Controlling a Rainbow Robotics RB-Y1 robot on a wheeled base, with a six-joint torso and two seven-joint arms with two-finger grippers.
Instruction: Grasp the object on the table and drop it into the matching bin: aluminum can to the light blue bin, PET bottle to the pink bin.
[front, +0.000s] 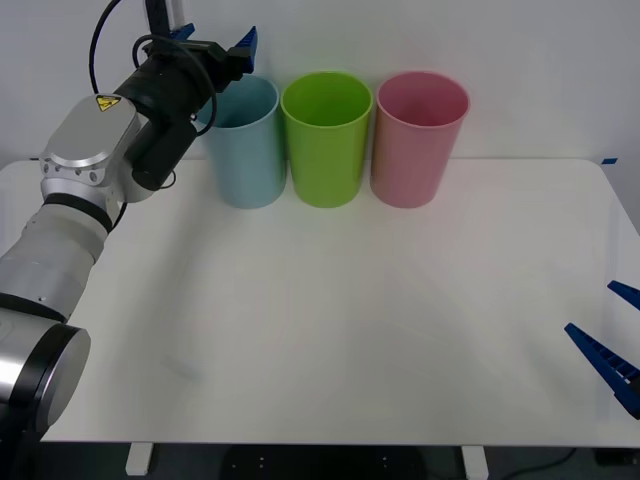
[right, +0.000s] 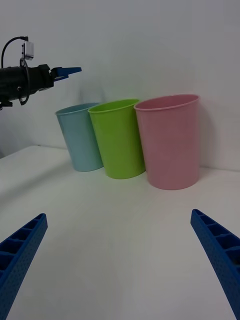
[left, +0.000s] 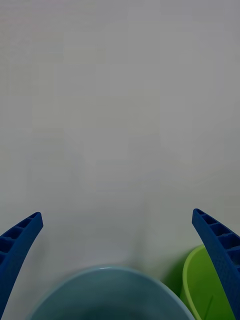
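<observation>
The right claw (front: 612, 350) is idling with fingers spread at the near right edge of the tabletop (front: 350, 330). Farther off, the left claw (front: 222, 48) is hovering spread and empty directly over the light blue bin (front: 245, 150). No can is lying on the tabletop; it is probably inside that bin.

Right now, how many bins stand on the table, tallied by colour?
light blue bin: 1
lime green bin: 1
pink bin: 1
Total: 3 bins, in a row at the far edge of the table. The left gripper, fingers open, hovers over the light blue one.
</observation>
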